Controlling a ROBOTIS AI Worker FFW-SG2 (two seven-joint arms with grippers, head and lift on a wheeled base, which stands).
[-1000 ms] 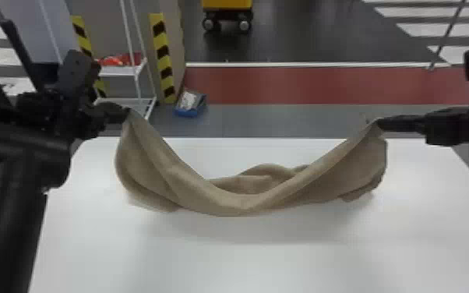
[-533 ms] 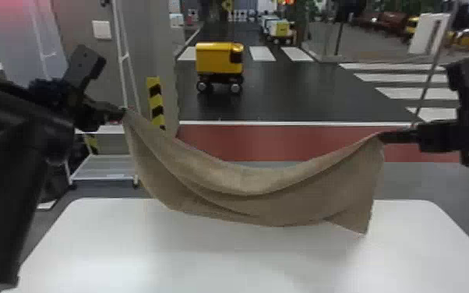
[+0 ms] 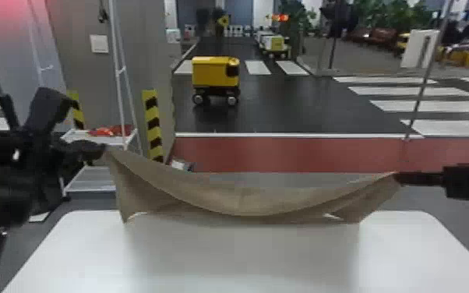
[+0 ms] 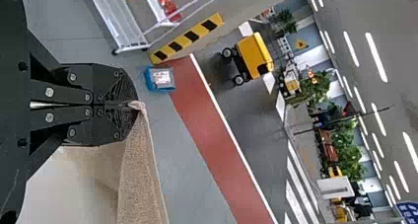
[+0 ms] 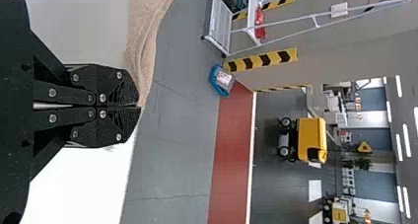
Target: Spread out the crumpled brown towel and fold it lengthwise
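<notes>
Left gripper [image 3: 102, 151] and right gripper [image 3: 400, 178] have moved lower in the head view and farther apart. Both pinch the towel [image 3: 245, 200], sagging between them above the table [image 3: 245, 257].

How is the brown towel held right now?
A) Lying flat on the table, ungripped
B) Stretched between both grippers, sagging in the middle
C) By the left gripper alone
B: the left gripper and right gripper each pinch one end of the towel.

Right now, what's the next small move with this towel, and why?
Probably ease the left gripper and right gripper slightly apart: both are shut on the brown towel, one at each end, yet its upper edge sags between them.
</notes>
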